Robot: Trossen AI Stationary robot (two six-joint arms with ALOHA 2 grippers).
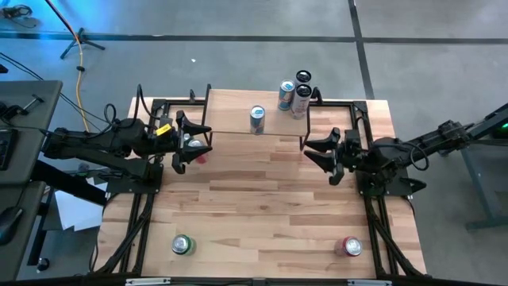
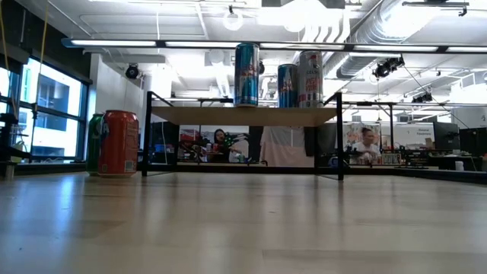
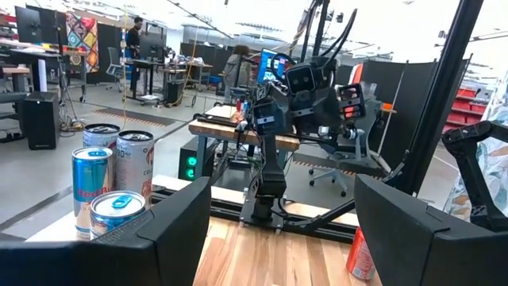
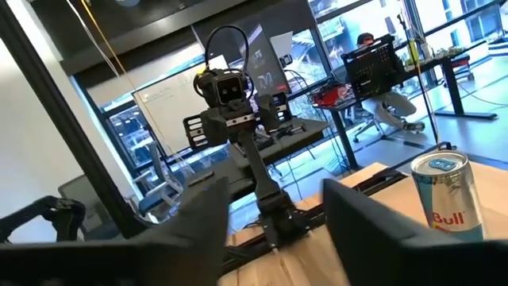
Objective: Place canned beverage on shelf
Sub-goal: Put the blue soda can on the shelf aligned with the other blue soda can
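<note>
— Cans? Four tall blue-and-silver or whitish drink cans (image 1: 257, 119) upright on the small raised light-wood shelf on black legs (image 1: 238, 121).
— Grippers? Left gripper (image 1: 179, 144) apart, empty, beside shelf; right gripper (image 1: 325, 155) likewise apart, empty.
— Elsewhere? Green can (image 1: 182, 245), red can (image 1: 352, 246) at the near table edge.

2 dark arms raised, facing each other.
Left dark two-finger gripper (image 1: 189, 141) and right dark two-finger gripper (image 1: 321, 156): fingers parted, nothing held.
</note>
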